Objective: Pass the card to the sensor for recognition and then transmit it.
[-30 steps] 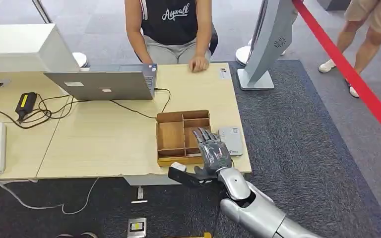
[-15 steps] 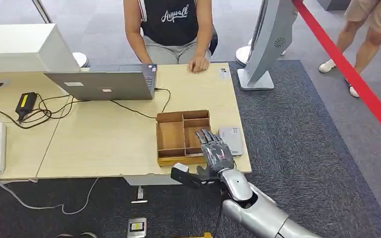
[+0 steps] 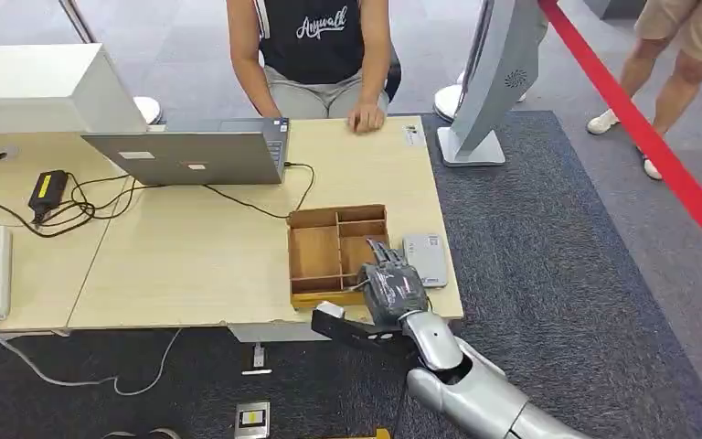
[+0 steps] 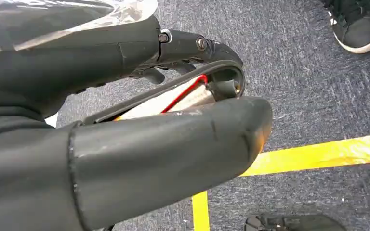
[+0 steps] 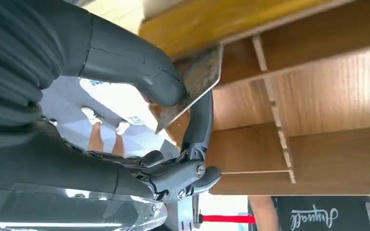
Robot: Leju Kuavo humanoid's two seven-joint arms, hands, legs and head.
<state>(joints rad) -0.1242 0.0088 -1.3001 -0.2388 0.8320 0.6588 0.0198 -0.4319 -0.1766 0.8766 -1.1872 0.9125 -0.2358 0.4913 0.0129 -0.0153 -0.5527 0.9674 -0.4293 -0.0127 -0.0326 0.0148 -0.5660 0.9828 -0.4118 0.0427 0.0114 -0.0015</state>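
Card point(image 5: 192, 84) pinched edge-on between right hand point(image 3: 391, 291) thumb and fingers point(image 5: 200, 125), over near compartment of wooden tray point(image 3: 315, 251). Risk: thin pinch slips, card drops into tray before reaching grey sensor point(image 3: 425, 258) just beside tray. Left hand point(image 4: 125, 144) fingers open; whether it holds anything, cannot tell.

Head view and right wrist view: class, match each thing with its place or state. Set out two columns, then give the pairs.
Things:
1. laptop
2. wooden tray
3. grey sensor
4. card

Places or states:
A. beside the tray, on its right
B. pinched in the right hand
C. divided into compartments
D. open in front of the seated person

Pairs: 1-D, 2-C, 3-A, 4-B.
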